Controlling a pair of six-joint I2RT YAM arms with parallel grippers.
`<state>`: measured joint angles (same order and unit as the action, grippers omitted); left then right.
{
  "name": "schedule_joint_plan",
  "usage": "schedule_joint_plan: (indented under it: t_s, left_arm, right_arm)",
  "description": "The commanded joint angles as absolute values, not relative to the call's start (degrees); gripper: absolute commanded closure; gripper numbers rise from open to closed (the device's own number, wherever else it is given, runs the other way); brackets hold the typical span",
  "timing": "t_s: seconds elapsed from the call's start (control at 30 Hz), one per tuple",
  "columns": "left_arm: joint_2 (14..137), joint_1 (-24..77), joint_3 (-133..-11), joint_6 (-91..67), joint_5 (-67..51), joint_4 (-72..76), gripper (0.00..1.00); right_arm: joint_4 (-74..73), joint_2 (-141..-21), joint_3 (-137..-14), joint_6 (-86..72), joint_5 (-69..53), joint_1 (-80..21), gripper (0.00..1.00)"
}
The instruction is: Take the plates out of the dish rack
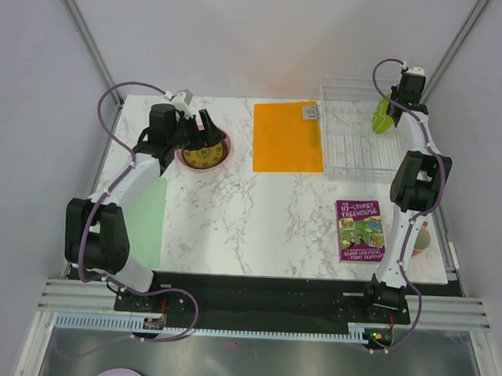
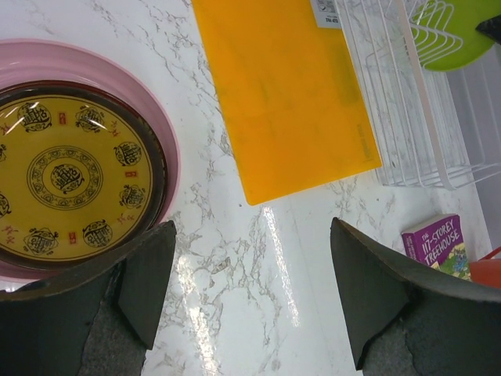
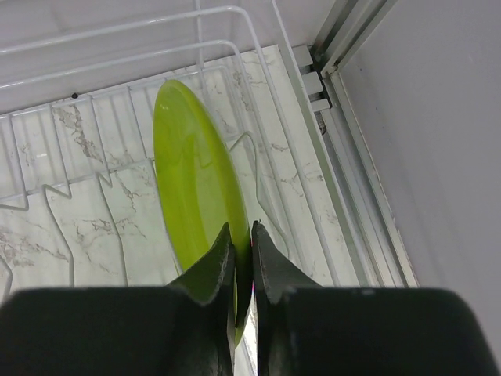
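The lime green plate [image 3: 196, 180] stands on edge in the clear dish rack [image 1: 353, 147] at the back right; it also shows in the top view [image 1: 381, 117] and the left wrist view [image 2: 450, 35]. My right gripper [image 3: 243, 239] is shut on its rim. The yellow patterned plate [image 1: 201, 157] lies in a stack on the dark red plate [image 2: 156, 168] and the pink plate [image 2: 168, 133] at the back left. My left gripper [image 2: 254, 290] is open and empty, above that stack.
A flat orange mat [image 1: 287, 135] lies between the stack and the rack. A purple book [image 1: 362, 230] lies front right, with an orange mug [image 2: 485, 270] beside it. A green patch [image 1: 149, 221] marks the left side. A lilac plate [image 1: 119, 375] sits below the table edge.
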<state>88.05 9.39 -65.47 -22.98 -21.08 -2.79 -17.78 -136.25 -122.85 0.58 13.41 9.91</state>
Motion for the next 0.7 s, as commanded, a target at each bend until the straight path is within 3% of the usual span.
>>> schedule_joint_plan:
  t_s: [0.0, 0.27, 0.47, 0.63, 0.67]
  left_arm:
    - [88.5, 9.5, -65.0, -21.7, -21.5, -0.4, 0.14]
    - [87.5, 9.5, -64.1, -22.1, -21.0, -0.3, 0.14]
    - [86.0, 9.5, -63.5, -22.1, -20.2, -0.6, 0.16]
    - [83.6, 9.5, -62.8, -21.6, -19.4, -1.3, 0.13]
    - [83.2, 9.5, -62.5, -21.5, -18.8, -1.3, 0.08]
  right_arm:
    - [-17.3, -136.1, -124.5, -0.4, 10.4, 10.5, 0.99]
    - [-11.8, -128.2, -120.3, 11.6, 28.1, 5.1, 1.00]
    - [-2.5, -124.1, -118.8, 28.7, 50.2, -3.2, 1.00]
    - [-1.8, -116.7, -114.2, 27.3, 50.1, -3.5, 1.00]
    - [-2.8, -115.0, -111.0, 26.0, 49.0, -3.5, 1.00]
